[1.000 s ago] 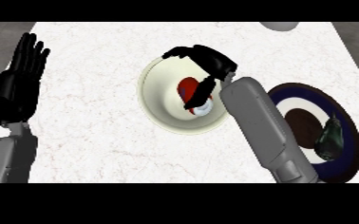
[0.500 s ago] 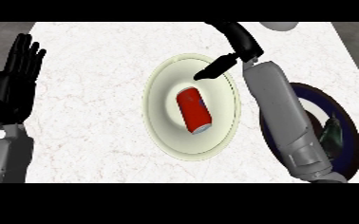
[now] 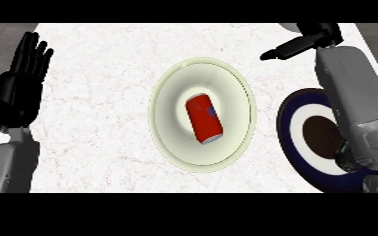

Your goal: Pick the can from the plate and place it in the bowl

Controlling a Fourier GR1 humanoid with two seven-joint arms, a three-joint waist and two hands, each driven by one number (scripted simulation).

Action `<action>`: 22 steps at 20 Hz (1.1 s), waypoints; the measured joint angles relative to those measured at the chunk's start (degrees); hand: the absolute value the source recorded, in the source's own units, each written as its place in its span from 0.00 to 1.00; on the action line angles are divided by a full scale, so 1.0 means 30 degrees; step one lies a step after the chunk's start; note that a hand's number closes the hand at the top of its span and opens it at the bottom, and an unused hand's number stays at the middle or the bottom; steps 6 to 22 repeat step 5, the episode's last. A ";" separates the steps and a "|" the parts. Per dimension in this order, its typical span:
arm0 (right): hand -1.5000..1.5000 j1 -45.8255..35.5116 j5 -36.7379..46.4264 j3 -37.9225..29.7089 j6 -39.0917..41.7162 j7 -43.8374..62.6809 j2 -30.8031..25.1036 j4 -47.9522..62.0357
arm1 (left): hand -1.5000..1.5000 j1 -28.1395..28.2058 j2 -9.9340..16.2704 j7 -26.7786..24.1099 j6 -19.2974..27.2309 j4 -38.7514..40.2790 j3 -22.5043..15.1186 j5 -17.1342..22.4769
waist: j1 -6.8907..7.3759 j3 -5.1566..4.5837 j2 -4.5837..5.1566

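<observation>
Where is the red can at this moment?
In the head view, the red can lies on its side in the middle of the cream bowl, left of the dark blue plate; neither hand touches it.

A white marble-patterned counter top (image 3: 111, 70) with faint reddish veins carries two dishes. A pale cream round bowl (image 3: 168, 145) sits near its middle. Just to the right, apart from it, lies a dark navy plate (image 3: 291, 130) with a white ring and brown centre.
</observation>
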 measured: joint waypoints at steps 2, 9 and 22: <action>0.00 -0.0029 -0.0136 -0.0410 0.0703 -0.1000 -0.1022 0.1117 | 0.50 -0.0172 0.0019 0.0014 -0.0027 0.0003 -0.0005 0.0021 | 0.0119 0.0007 0.0067; 0.00 -0.0215 -0.0202 -0.0811 0.1831 -0.2122 -0.2468 0.2556 | 0.50 -0.0192 -0.0009 0.0000 -0.0145 -0.0186 -0.0086 0.0077 | 0.0315 0.0020 0.0143; 0.00 -0.0215 -0.0202 -0.0811 0.1831 -0.2122 -0.2468 0.2556 | 0.50 -0.0192 -0.0009 0.0000 -0.0145 -0.0186 -0.0086 0.0077 | 0.0315 0.0020 0.0143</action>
